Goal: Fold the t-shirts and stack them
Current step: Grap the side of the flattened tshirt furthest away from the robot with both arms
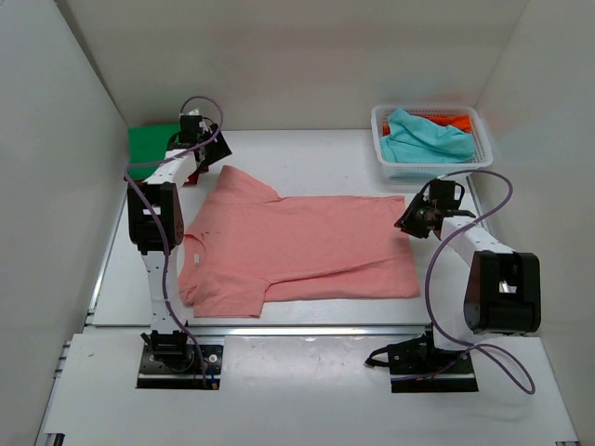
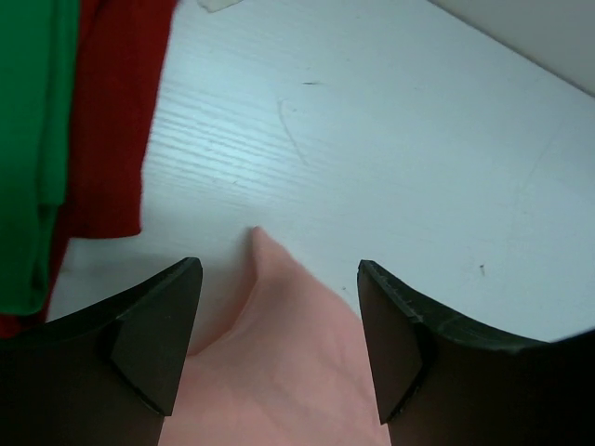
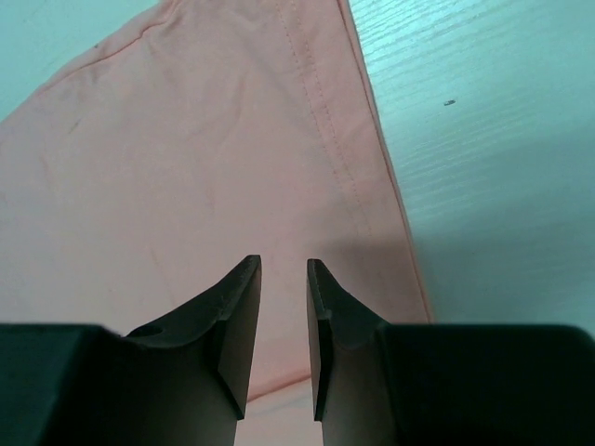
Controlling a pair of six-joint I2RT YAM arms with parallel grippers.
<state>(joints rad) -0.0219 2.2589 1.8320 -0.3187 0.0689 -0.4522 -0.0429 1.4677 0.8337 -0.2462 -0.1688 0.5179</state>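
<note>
spread t-shirt (image 1: pixel 297 246) lies central, folded shirts (image 1: pixel 149 144) far left, basket (image 1: pixel 429 170) far right

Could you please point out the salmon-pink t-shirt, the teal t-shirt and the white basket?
salmon-pink t-shirt (image 1: pixel 307 246): top external view, middle of its body.
teal t-shirt (image 1: pixel 423 139): top external view, bunched cloth inside the basket.
white basket (image 1: pixel 428 171): top external view, its near lattice wall.

Top view: bright, even light from above, soft shadows beside arms & along the salmon-pink t-shirt (image 1: pixel 297 246) hem; glare strip at table (image 1: pixel 307 163) near edge. Wrist views: table tinted bluish; right gripper (image 3: pixel 282 265) looks dark, edges slightly blurred, faint shadow on cloth around it.
</note>
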